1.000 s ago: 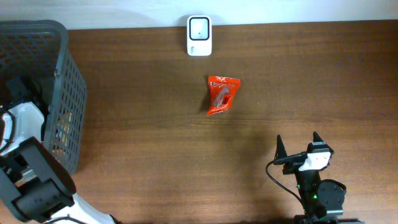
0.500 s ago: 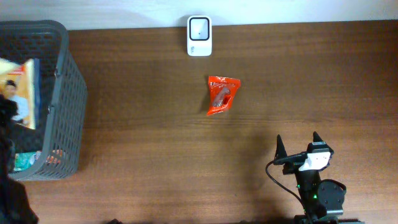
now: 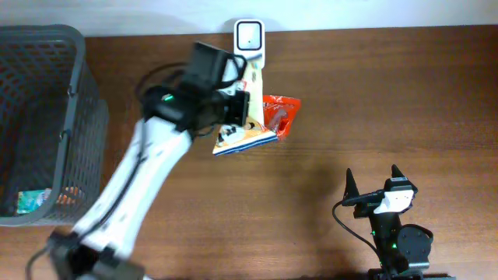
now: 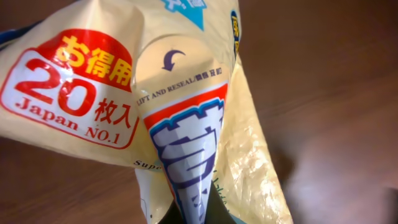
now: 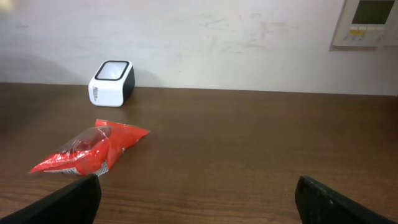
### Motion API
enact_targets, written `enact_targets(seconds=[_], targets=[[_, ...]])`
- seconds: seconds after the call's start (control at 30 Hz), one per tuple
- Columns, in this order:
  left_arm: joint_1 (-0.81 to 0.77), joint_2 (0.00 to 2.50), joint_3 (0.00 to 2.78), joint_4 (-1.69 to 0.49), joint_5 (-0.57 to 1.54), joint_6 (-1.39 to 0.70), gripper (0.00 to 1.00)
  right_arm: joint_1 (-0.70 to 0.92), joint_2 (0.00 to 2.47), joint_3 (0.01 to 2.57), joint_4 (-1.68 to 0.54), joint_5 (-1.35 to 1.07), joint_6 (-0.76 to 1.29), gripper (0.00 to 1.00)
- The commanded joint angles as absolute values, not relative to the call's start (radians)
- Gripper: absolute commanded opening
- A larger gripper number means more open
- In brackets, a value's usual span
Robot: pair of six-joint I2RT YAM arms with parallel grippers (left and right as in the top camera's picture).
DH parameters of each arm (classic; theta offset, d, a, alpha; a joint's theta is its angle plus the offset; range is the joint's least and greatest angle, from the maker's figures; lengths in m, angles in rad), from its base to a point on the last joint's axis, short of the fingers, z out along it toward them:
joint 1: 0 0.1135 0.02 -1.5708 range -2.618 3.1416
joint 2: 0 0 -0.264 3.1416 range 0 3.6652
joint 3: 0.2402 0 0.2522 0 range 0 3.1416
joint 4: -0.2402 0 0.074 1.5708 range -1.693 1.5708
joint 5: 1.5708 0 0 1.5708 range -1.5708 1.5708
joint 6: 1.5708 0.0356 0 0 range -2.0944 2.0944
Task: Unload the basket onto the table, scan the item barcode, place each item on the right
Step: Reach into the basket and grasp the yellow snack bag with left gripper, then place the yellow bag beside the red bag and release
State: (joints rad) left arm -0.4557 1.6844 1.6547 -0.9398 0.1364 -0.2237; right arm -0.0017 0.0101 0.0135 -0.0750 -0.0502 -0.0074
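The left end effector (image 3: 236, 107) is shut tight on the yellow pack (image 3: 247, 138) and holds it up just in front of the scanner (image 3: 250, 34). The pack's long side points roughly at the scanner. The right end effector (image 3: 372, 175) is wide and empty, far from the scanner.

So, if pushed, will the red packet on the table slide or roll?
The red packet probably slides, not rolls: it lies flat on the table. Its crinkled film looks floppy and light. The glossy surface may slip when pinched.
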Motion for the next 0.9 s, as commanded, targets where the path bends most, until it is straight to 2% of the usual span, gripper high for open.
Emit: enact_targets(seconds=[0.0, 0.07, 0.13, 0.37, 0.43, 0.57, 0.6, 0.63, 0.67, 0.7, 0.73, 0.8, 0.87], targets=[[-0.492, 1.854, 1.657, -0.922, -0.132, -0.199, 0.00, -0.007, 0.003, 0.006, -0.076, -0.052, -0.007, 0.99], [-0.497, 1.961, 1.657, -0.870, -0.291, -0.200, 0.00, -0.007, 0.003, 0.006, -0.076, -0.052, -0.007, 0.98], [-0.496, 2.055, 1.657, -0.794, -0.327, -0.199, 0.00, -0.007, 0.003, 0.006, -0.076, -0.052, -0.007, 0.99], [-0.557, 2.131, 1.657, -0.702, 0.055, -0.199, 0.01, -0.007, 0.003, 0.006, -0.076, -0.052, -0.007, 0.98], [-0.599, 2.131, 1.657, -0.680, 0.064, -0.164, 0.11, -0.007, 0.003, 0.006, -0.076, -0.052, -0.007, 0.98], [-0.621, 2.131, 1.660, -0.648, 0.057, -0.162, 0.18, -0.007, 0.003, 0.006, -0.076, -0.052, -0.007, 0.99], [-0.621, 2.130, 1.686, -0.651, 0.057, -0.162, 0.26, -0.007, 0.003, 0.006, -0.076, -0.052, -0.007, 0.98], [-0.621, 2.125, 1.715, -0.670, 0.057, -0.162, 0.29, -0.007, 0.003, 0.006, -0.076, -0.052, -0.007, 0.99], [-0.618, 2.119, 1.770, -0.716, 0.055, -0.162, 0.41, -0.007, 0.003, 0.006, -0.076, -0.052, -0.007, 0.98], [-0.608, 2.107, 1.876, -0.807, 0.009, -0.162, 0.60, -0.007, 0.003, 0.006, -0.076, -0.052, -0.007, 0.99], [-0.598, 2.099, 1.964, -0.889, -0.068, -0.162, 0.60, -0.007, 0.003, 0.006, -0.076, -0.052, -0.007, 0.98], [-0.571, 2.074, 2.135, -1.060, -0.234, -0.163, 0.75, -0.007, 0.003, 0.006, -0.076, -0.052, -0.007, 0.98], [-0.529, 2.027, 2.315, -1.251, -0.335, -0.162, 0.99, -0.007, 0.003, 0.006, -0.076, -0.052, -0.007, 0.99]])
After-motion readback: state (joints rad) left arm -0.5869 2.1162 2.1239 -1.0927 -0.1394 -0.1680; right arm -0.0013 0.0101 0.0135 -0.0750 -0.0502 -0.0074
